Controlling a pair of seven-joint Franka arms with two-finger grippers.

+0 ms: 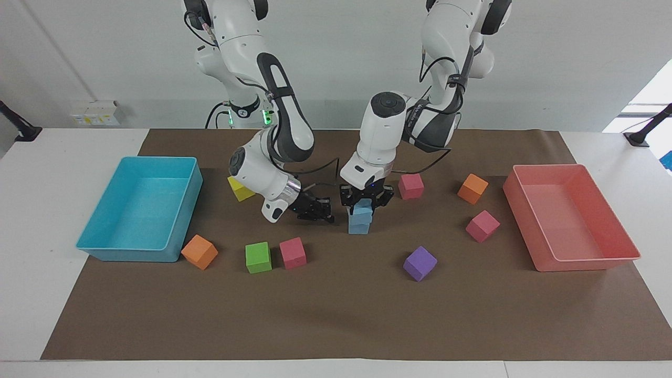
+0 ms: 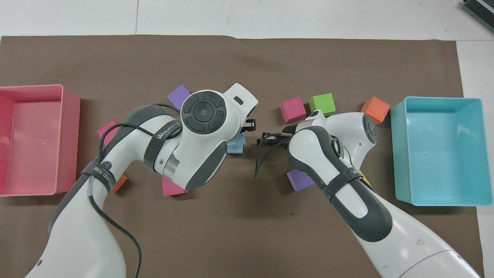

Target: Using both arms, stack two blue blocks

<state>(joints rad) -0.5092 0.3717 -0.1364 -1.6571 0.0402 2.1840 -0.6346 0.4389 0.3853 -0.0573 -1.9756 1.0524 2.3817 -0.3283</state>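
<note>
One blue block (image 1: pixel 359 227) rests on the brown mat in the middle of the table. The other blue block (image 1: pixel 363 211) hangs just above it, slightly askew, with my left gripper (image 1: pixel 362 203) shut on it from above. In the overhead view the left wrist covers most of the pair, and only a blue edge (image 2: pixel 236 145) shows. My right gripper (image 1: pixel 324 215) hangs low beside the lower block toward the right arm's end, shut and holding nothing; its black tip (image 2: pixel 264 136) also shows from above.
A turquoise tray (image 1: pixel 181 220) stands at the right arm's end and a pink tray (image 1: pixel 577 260) at the left arm's end. Loose cubes lie around: yellow (image 1: pixel 240 189), orange (image 1: pixel 199 252), green (image 1: pixel 258 257), pink (image 1: pixel 292 253), purple (image 1: pixel 420 263), pink (image 1: pixel 482 226), orange (image 1: pixel 472 188), pink (image 1: pixel 411 186).
</note>
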